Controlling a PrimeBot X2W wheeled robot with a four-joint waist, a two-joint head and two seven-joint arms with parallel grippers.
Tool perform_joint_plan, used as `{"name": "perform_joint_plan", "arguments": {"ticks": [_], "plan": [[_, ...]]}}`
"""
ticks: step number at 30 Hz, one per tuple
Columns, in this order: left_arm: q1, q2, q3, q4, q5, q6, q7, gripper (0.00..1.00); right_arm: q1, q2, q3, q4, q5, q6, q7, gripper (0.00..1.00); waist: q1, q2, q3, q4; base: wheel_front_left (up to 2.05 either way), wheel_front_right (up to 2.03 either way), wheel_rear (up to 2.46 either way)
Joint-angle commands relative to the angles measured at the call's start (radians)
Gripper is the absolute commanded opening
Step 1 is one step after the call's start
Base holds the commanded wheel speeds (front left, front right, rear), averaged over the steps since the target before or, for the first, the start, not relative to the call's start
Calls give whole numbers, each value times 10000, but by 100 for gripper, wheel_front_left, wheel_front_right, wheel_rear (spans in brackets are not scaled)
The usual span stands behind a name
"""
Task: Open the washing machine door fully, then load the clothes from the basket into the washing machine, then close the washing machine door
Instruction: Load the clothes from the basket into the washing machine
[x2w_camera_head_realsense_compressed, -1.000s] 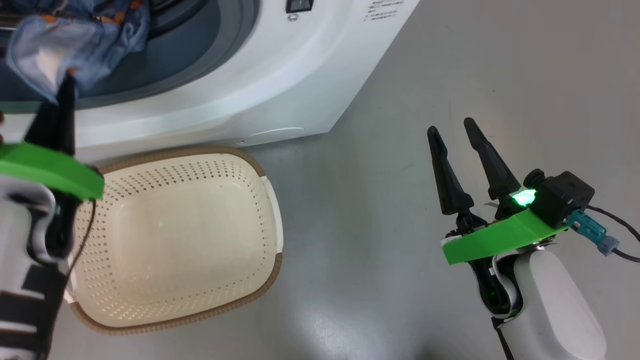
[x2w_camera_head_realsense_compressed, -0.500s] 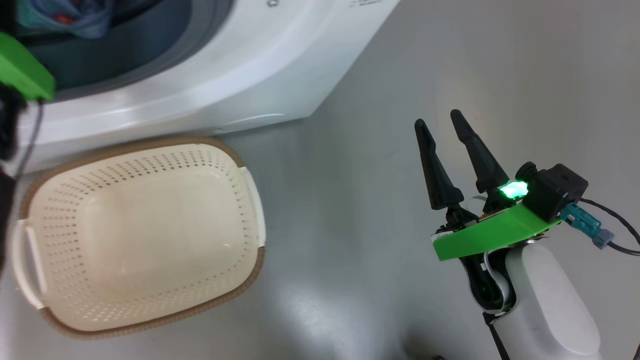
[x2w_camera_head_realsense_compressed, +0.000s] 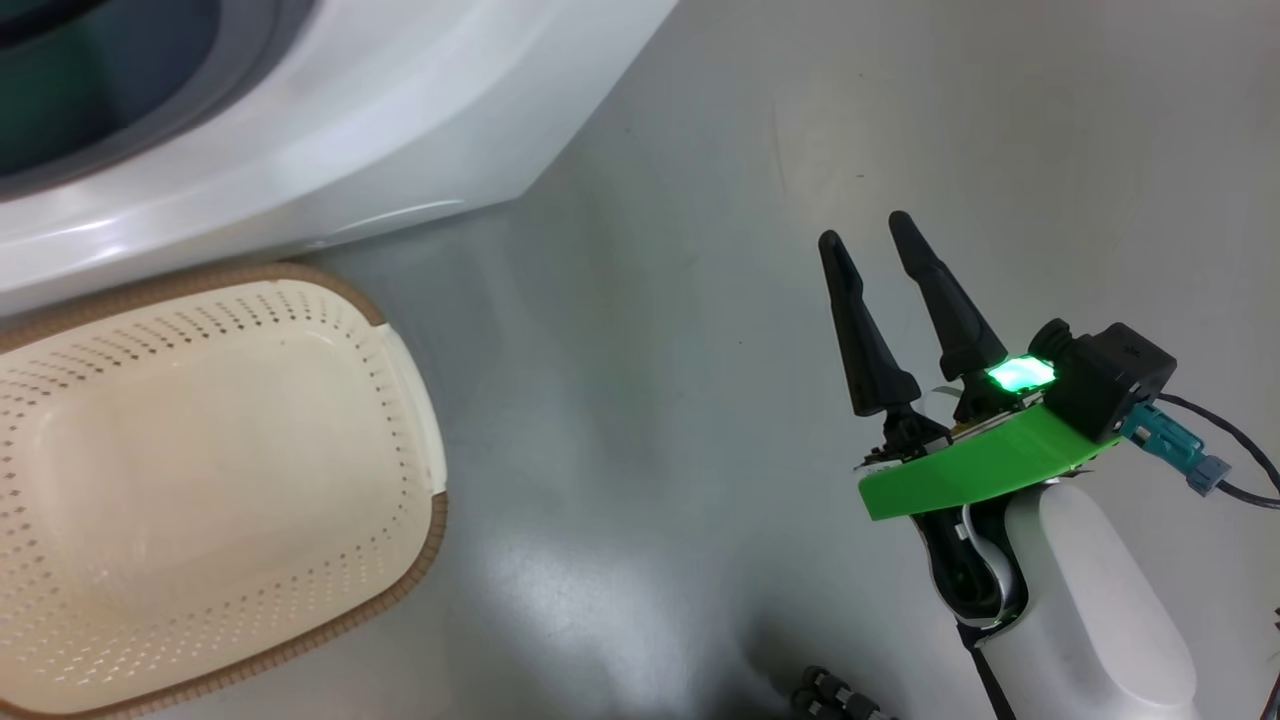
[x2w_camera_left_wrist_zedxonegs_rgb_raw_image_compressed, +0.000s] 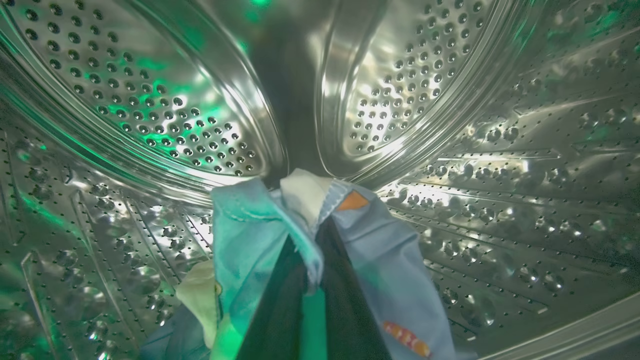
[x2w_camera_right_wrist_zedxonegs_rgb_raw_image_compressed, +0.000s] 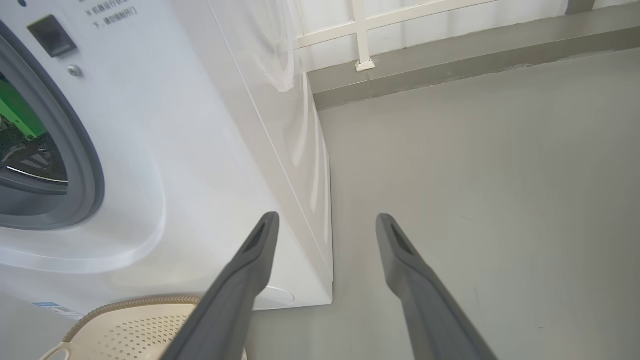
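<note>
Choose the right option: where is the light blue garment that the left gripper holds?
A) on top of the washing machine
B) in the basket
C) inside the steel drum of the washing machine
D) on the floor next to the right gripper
C: in the left wrist view the left gripper is shut on the clothes with the perforated drum all around them, and the basket is bare inside.

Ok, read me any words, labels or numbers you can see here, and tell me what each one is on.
Two lines of small print near the top of the washing machine front: too small and blurred to read.
A blue label sticker low on the same front: too small to read.
The basket and the clothes: no text, only small orange prints on the fabric.
</note>
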Motion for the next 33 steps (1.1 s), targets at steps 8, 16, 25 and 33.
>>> {"name": "perform_joint_plan", "arguments": {"ticks": [8,16,25,33], "plan": [[-681,170,-297,1380,390,280,216,100,70,34,241,-193,128,16,-48,100,0,-1,8,-86,0,0,0],[-398,-175,-479,2106,257,-183,-299,100,18,34,153,-28,-80,16,-48,100,0,-1,-462,257,0,0,0],[776,-517,-416,1901,-64,-489,-813,100,111,34,-76,164,-397,16,-48,100,0,-1,-1218,825,0,0,0],[2237,-535,81,559,-298,-515,-874,100,231,34,-179,306,-560,16,-48,100,0,-1,-1849,1184,0,0,0]]}}
